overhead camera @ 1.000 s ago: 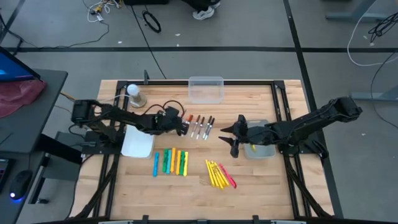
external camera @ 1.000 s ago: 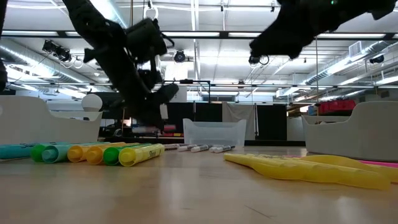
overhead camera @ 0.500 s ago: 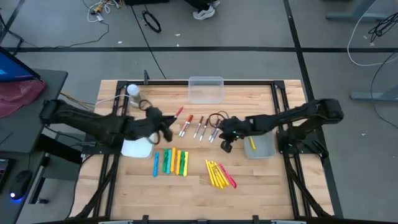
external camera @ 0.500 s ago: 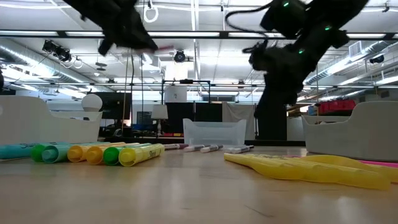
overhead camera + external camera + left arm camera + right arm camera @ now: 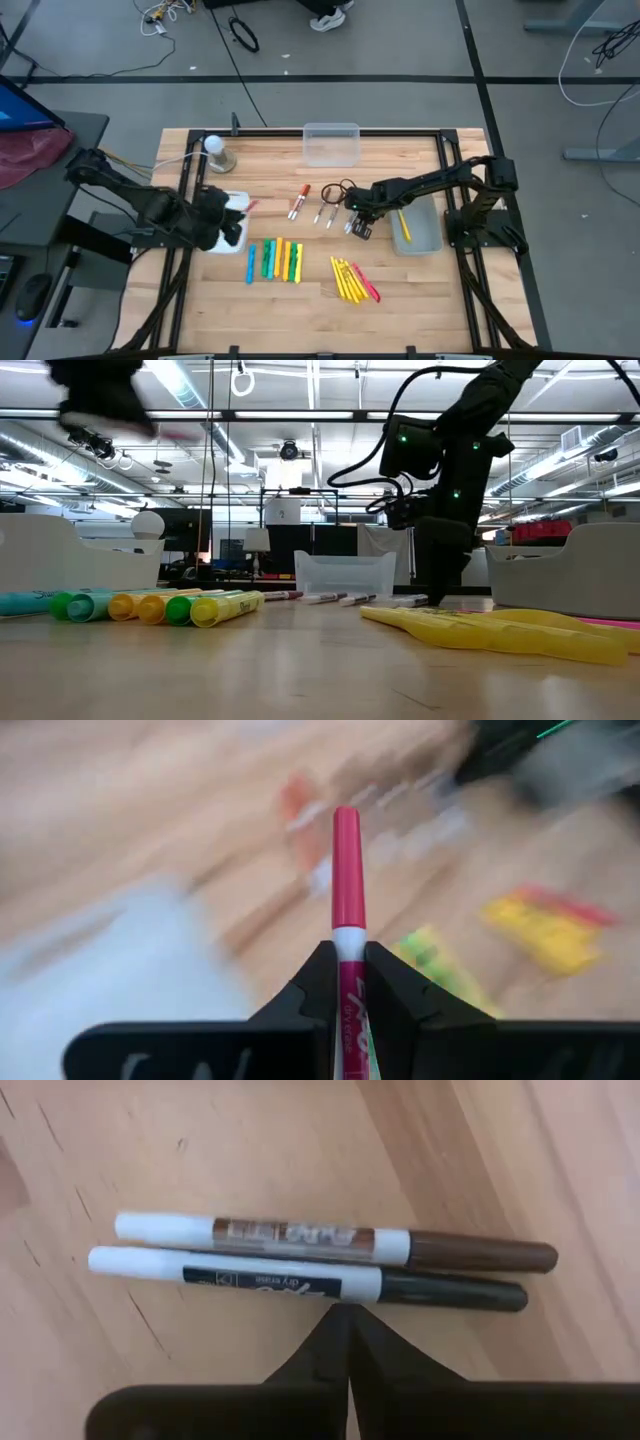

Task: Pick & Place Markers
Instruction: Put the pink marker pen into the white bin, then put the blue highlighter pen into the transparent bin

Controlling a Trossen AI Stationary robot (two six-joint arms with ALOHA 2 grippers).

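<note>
My left gripper hangs above the white tray at the table's left, shut on a thin white marker with a red cap. Right of the table's middle my right gripper points steeply down with its fingers shut and nothing between them. Its tips stand right beside a black-capped white marker. A brown-capped marker lies alongside that one, both flat on the wood. Another thin marker, red-capped, lies flat a little farther left. My left gripper pinches the marker's white barrel between its two fingers, just behind the red cap. The marker runs along the fingers, and its capped end sticks out past their tips. It is lifted clear of table and tray. My right gripper's shut tips are next to the black-capped marker's long side; I cannot tell whether they touch it.
A row of chunky blue, green, yellow and orange markers lies near the front, with slim yellow and red ones to its right. A grey bin holds a yellow marker. A clear tub and a small white ball-shaped device stand at the far edge.
My left gripper has risen and swung from the row of thin markers toward the table's left edge, carrying the red-capped marker over the white tray. My right gripper has come from the grey bin toward the thin markers, tipped downward, sunk to the table and shut.
</note>
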